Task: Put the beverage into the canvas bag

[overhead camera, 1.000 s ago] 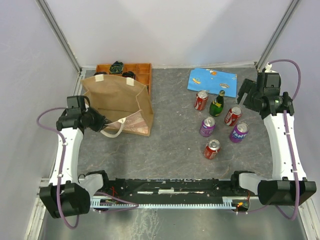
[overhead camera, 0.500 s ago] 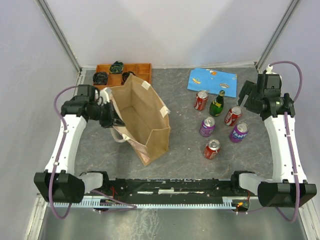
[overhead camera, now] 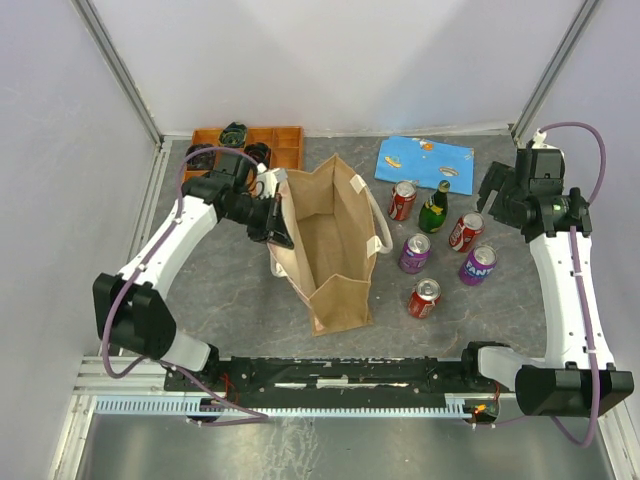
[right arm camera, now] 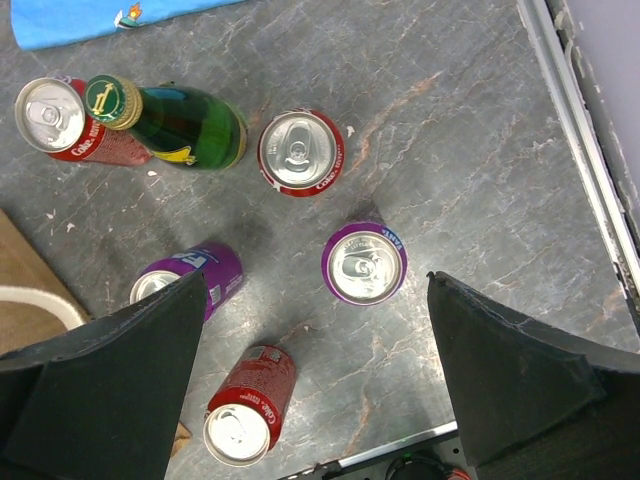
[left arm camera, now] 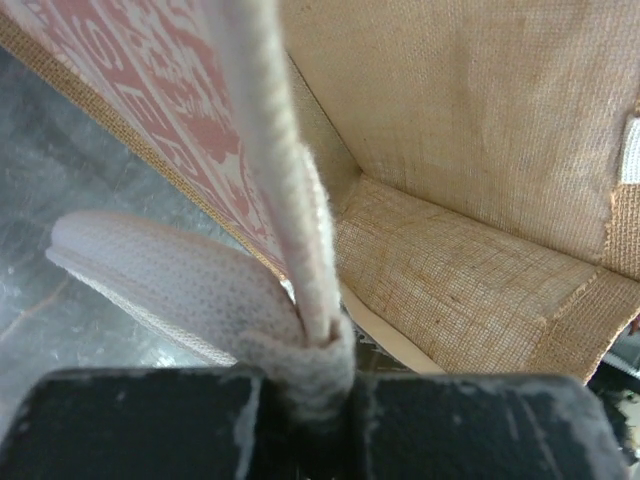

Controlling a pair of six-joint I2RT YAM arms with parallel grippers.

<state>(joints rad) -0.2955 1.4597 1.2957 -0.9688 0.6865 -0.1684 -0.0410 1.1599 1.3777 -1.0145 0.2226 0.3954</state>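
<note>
- Six drinks (overhead camera: 414, 253) stand just right of the canvas bag (overhead camera: 330, 240); the left gripper (overhead camera: 277, 222) props its mouth open.
- Left wrist: jaws clamped on the white handle (left arm camera: 285, 180).
- Right wrist: the right gripper (right arm camera: 315, 330) is spread wide above the purple can (right arm camera: 365, 264), ready to grasp.

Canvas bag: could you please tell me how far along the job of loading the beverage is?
Done: the canvas bag stands open beside the cans. In hand: the left gripper is shut on its white handle. Left: the right gripper, open above them, holds nothing; no drink is bagged.
</note>
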